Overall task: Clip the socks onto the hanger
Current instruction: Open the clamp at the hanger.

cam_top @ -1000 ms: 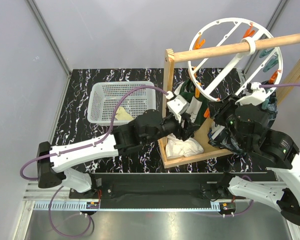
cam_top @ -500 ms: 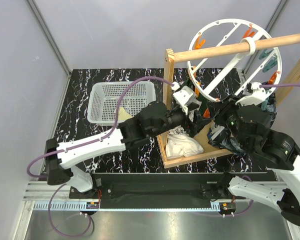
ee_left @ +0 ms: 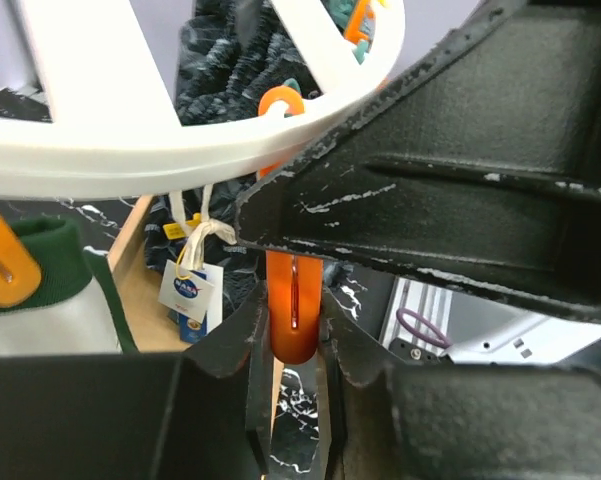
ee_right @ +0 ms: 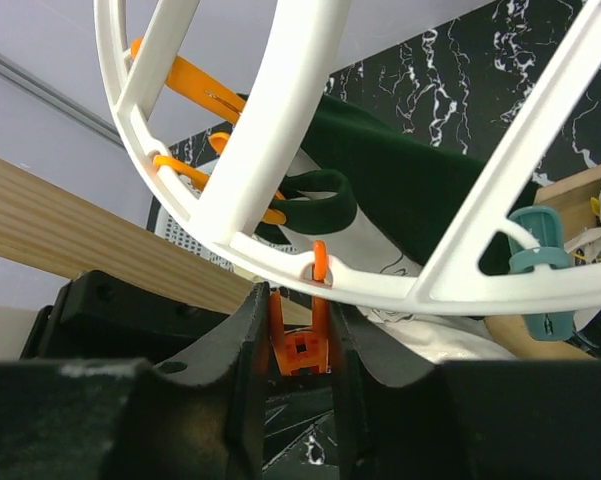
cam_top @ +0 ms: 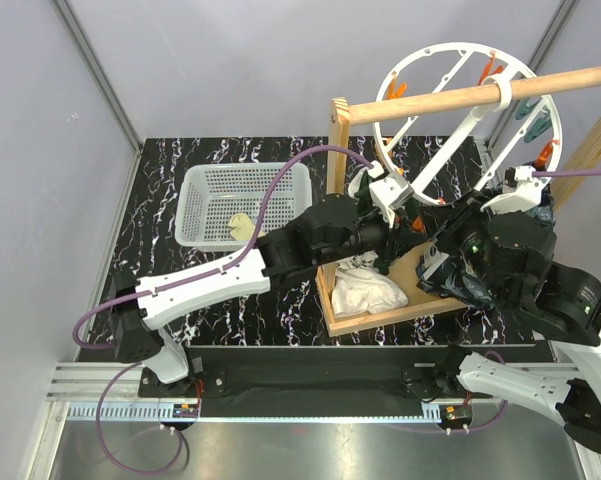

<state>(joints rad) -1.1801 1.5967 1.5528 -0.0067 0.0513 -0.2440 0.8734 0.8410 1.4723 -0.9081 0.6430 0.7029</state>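
Overhead, the hanger (cam_top: 458, 45) hung from the wooden rod (cam_top: 450, 97) in the upper right of the frame, tilted so that its lower rim dipped toward the middle of the view. The left arm reached in from the lower left, and the right arm stood at the right edge. The two grippers met close together under that lower rim.

In the left wrist view, the left gripper (ee_left: 292, 322) was nearly closed. Its fingers (ee_left: 252, 335) pressed on both sides of an orange peg (ee_left: 292, 300) that dangled beneath the white rim. The dark body of the other gripper crowded the upper right of that frame.

In the right wrist view, the right gripper (ee_right: 298, 322) was likewise narrowed around an orange clip (ee_right: 300, 350), which hung by its loop from a hole in the rim. Whether this was the same peg could not be told. A teal peg (ee_right: 535, 250) hung at the right of that frame, and a dark green garment (ee_right: 400, 170) lay behind the spokes.

One of the socks (cam_top: 242, 225) lay in the white basket (cam_top: 195, 180), left of centre on the black marbled table (cam_top: 160, 250) and well apart from the hanger. Neither gripper held any sock. A white cloth (cam_top: 365, 290) sat in the wooden tray (cam_top: 375, 320) below the hanger.
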